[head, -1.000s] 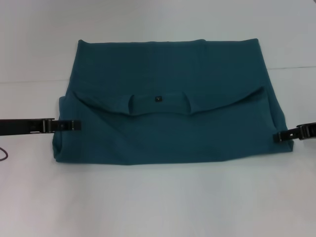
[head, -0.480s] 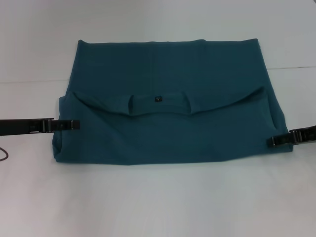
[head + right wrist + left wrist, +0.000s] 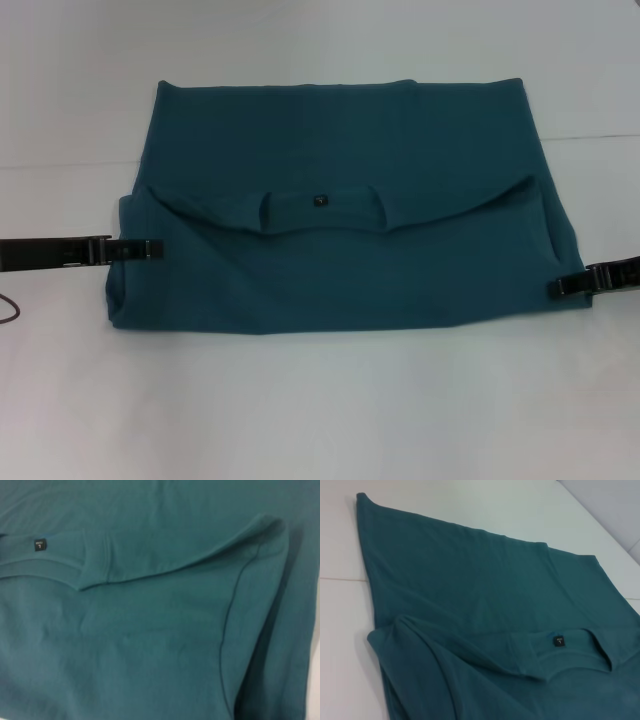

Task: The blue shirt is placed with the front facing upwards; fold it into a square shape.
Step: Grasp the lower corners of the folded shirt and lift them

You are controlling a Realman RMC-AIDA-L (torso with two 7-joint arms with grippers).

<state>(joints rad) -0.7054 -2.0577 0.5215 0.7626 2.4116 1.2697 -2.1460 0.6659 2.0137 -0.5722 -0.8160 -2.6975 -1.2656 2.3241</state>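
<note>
The blue shirt [image 3: 340, 200] lies flat on the white table, its near part folded back over the rest so the plain back shows and the collar curves across the middle. A small dark neck label [image 3: 320, 199] sits at the centre of the collar. My left gripper [image 3: 150, 249] reaches in low over the shirt's left edge. On the other side, my right gripper [image 3: 568, 286] lies at the shirt's right edge near the front corner. Both wrist views show the shirt: its cloth [image 3: 470, 590] and label [image 3: 558, 641] in the left one, and the fold [image 3: 150, 630] and label [image 3: 39, 544] in the right.
The white table [image 3: 320, 400] stretches around the shirt on all sides. A dark cable [image 3: 8, 310] loops at the left edge below my left arm. A faint seam [image 3: 60, 165] crosses the tabletop behind the shirt's middle.
My right gripper dropped a little toward the front, slid inward onto the shirt's edge, then drew back outward slightly. The left gripper shifted only a touch. The shirt has not moved.
</note>
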